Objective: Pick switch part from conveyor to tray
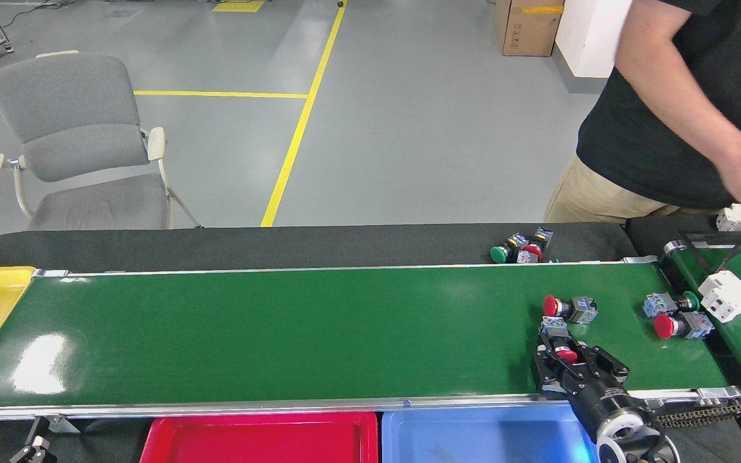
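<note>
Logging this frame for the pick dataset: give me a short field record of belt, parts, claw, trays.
conveyor: long green belt
right claw: around a red-capped switch part, near edge
other belt parts: red-capped switch; green-capped switch and red-capped switch at right end
trays: red tray, blue tray below the belt
left claw: partly in view, bottom-left corner
</note>
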{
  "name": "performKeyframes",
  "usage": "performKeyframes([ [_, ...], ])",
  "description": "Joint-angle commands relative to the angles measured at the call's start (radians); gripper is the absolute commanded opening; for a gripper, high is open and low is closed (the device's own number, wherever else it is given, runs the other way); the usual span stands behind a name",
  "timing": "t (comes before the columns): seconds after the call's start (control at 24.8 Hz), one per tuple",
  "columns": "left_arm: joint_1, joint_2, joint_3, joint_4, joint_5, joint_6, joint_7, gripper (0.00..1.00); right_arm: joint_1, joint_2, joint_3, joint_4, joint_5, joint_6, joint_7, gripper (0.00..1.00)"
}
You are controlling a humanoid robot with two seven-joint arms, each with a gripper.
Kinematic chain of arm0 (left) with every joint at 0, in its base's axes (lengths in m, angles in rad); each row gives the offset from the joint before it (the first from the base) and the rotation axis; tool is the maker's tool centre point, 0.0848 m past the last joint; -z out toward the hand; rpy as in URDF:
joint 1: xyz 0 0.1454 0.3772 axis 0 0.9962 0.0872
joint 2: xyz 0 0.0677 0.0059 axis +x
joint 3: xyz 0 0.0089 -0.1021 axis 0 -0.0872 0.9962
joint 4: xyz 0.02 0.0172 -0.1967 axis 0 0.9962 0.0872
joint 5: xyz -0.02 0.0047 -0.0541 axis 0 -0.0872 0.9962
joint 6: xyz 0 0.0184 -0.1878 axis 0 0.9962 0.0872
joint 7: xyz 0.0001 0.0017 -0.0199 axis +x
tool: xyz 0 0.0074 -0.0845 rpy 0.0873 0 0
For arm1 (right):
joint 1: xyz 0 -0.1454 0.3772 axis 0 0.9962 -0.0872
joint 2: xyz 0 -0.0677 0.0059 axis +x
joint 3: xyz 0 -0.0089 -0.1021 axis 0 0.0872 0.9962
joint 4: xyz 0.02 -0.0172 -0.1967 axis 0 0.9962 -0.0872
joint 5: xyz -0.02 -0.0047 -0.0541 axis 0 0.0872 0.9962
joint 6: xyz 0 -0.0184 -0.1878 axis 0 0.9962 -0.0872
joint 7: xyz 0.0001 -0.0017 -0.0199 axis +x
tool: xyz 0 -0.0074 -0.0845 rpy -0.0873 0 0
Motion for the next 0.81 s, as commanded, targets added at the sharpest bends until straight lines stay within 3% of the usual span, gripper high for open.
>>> performKeyframes([
  [0.0, -0.004, 0.015, 0.005, -0.009, -0.002, 0.002, 0.004, 1.00, -0.008, 0.011, 0.044, -0.059, -0.005, -0.141, -0.018, 0.05],
  [0.08, -0.004, 0.016, 0.004, -0.007, -0.002, 0.002, 0.004, 1.00, -0.005, 0.046, 0.138, -0.096, -0.005, -0.271, -0.035, 0.15],
  [0.2, -0.004, 0.021, 0.002, -0.010, -0.005, 0.002, 0.003, 1.00, -0.003, 0.079, 0.342, -0.085, -0.004, -0.398, -0.045, 0.40],
  [0.24, -0.004, 0.021, -0.005, -0.010, -0.006, 0.003, 0.003, 1.00, -0.003, 0.080, 0.411, -0.079, -0.004, -0.398, -0.045, 0.62],
  [0.28, -0.009, 0.022, -0.021, -0.010, -0.006, 0.005, 0.003, 1.00, -0.003, 0.086, 0.485, -0.076, 0.001, -0.398, -0.044, 0.98],
  [0.4, -0.027, 0.035, -0.065, -0.012, -0.006, 0.002, 0.003, 1.00, -0.005, 0.098, 0.574, -0.035, 0.005, -0.398, -0.042, 1.00],
  [0.56, -0.026, 0.070, -0.137, -0.016, -0.003, 0.002, 0.004, 1.00, -0.003, 0.094, 0.552, -0.035, -0.005, -0.398, -0.042, 1.00],
  [0.64, -0.024, 0.070, -0.143, -0.018, -0.003, 0.002, 0.004, 1.00, 0.003, 0.089, 0.462, -0.062, -0.012, -0.398, -0.042, 1.00],
  [0.77, -0.019, 0.070, -0.143, -0.013, -0.003, 0.002, 0.004, 1.00, 0.100, 0.092, 0.227, -0.133, -0.055, -0.395, -0.045, 0.99],
])
